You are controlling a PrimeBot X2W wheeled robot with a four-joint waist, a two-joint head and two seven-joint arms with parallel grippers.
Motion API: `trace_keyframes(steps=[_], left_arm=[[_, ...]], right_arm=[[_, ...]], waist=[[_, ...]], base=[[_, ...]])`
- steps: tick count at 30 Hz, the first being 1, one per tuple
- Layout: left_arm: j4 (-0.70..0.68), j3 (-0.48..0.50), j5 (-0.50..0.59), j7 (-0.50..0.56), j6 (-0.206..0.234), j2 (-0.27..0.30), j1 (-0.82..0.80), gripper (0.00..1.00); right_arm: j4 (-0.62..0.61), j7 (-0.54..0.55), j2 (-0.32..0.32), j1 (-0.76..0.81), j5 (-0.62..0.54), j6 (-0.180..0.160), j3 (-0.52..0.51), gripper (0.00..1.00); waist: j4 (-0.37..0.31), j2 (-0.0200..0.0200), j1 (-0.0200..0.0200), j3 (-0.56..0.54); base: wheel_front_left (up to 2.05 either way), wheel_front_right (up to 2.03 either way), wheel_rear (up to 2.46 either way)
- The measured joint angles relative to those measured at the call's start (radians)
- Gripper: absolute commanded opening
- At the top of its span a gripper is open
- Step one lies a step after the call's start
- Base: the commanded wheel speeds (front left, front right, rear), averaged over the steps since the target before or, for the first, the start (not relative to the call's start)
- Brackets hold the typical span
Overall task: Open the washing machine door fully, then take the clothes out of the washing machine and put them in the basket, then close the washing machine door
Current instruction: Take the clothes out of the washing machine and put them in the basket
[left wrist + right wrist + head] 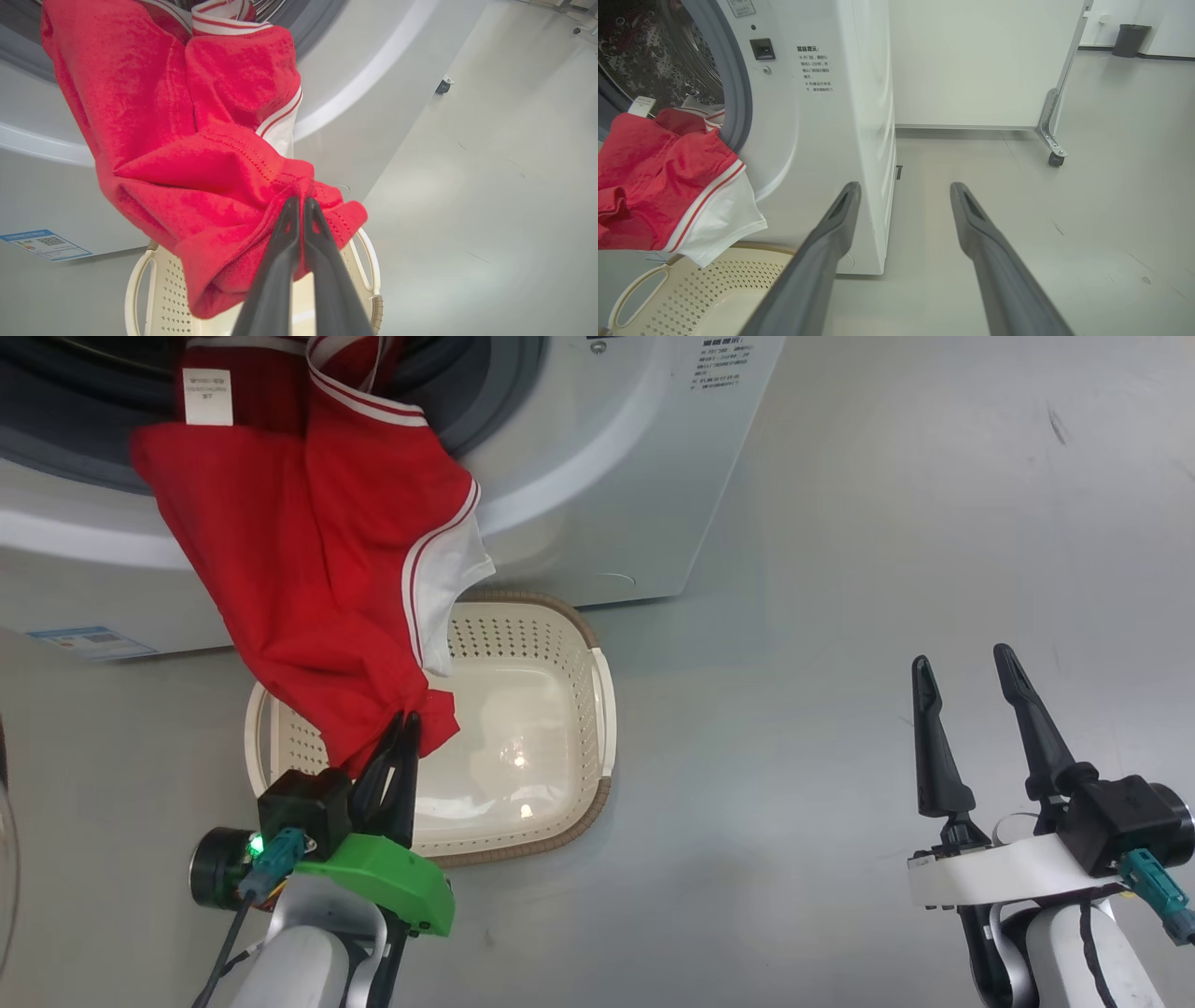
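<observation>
Where the clothes hang: bright red fabric clothes (308, 569) with white stripes and white trim spill from the drum mouth of the big white front-loading washing machine (597, 476). They drape over its grey rubber seal (733, 93) and down its front.
Upper end: lies inside the drum mouth, a white care tag (207, 397) showing at the lip.
Lower end: hangs above the small cream perforated plastic basket (569, 616) with a brown woven-look rim, which stands on the floor (840, 616) just before the washer.
State of the left gripper (403, 728): its two long dark fingers are pinched together on a gathered lower corner of the red cloth, over the basket.
State of the right gripper (963, 659): fingers spread wide with nothing between them, well off to the right above bare floor.
Step in hand, as judged: drawing the clothes out and down into the basket.
How the cloth should handle: light, soft and limp, so it will fold and trail rather than keep a shape. It may drag on the rubber seal.
Where to take hold: the bunched fold is a sound grip. A second hold nearer the bulk at the lip would shorten the trailing part.
Risk: a thin corner pinch could slip, or loose cloth could land outside the rim.
</observation>
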Motion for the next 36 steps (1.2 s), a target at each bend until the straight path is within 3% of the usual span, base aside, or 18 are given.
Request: trace_keyframes(steps=[14,27,28,29,30,36], left_arm=[[0.223,0.069,-0.016,0.033,0.003,0.004,-0.195,0.00],[0.467,0.153,-0.043,0.072,0.019,0.055,-0.390,0.01],[0.482,0.155,-0.046,0.072,0.019,0.057,-0.399,0.68],[0.482,0.155,-0.046,0.072,0.019,0.057,-0.399,0.89],[0.510,0.154,-0.046,0.070,0.018,0.057,-0.415,1.00],[0.577,0.155,-0.046,0.064,0.018,0.056,-0.439,1.00]], right_arm=[[-0.035,0.000,0.007,-0.089,0.026,0.001,0.013,1.00],[-0.034,0.000,0.015,-0.178,0.067,0.006,0.032,1.00],[-0.033,0.000,0.015,-0.181,0.072,0.006,0.032,1.00],[-0.033,0.000,0.015,-0.181,0.072,0.006,0.032,1.00],[-0.029,0.000,0.016,-0.181,0.077,0.004,0.029,1.00],[-0.022,0.000,0.016,-0.187,0.108,-0.003,0.030,1.00]], waist=[[-0.056,0.0000,0.0000,0.149],[-0.168,0.0000,0.0000,0.278],[-0.177,0.0000,0.0000,0.285],[-0.177,0.0000,0.0000,0.285],[-0.191,0.0000,0.0000,0.297],[-0.213,0.0000,0.0000,0.315]], base=[[0.00,0.00,0.00],[0.00,0.00,0.00],[0.00,0.00,0.00],[0.00,0.00,0.00],[0.00,0.00,0.00],[0.00,0.00,0.00]])
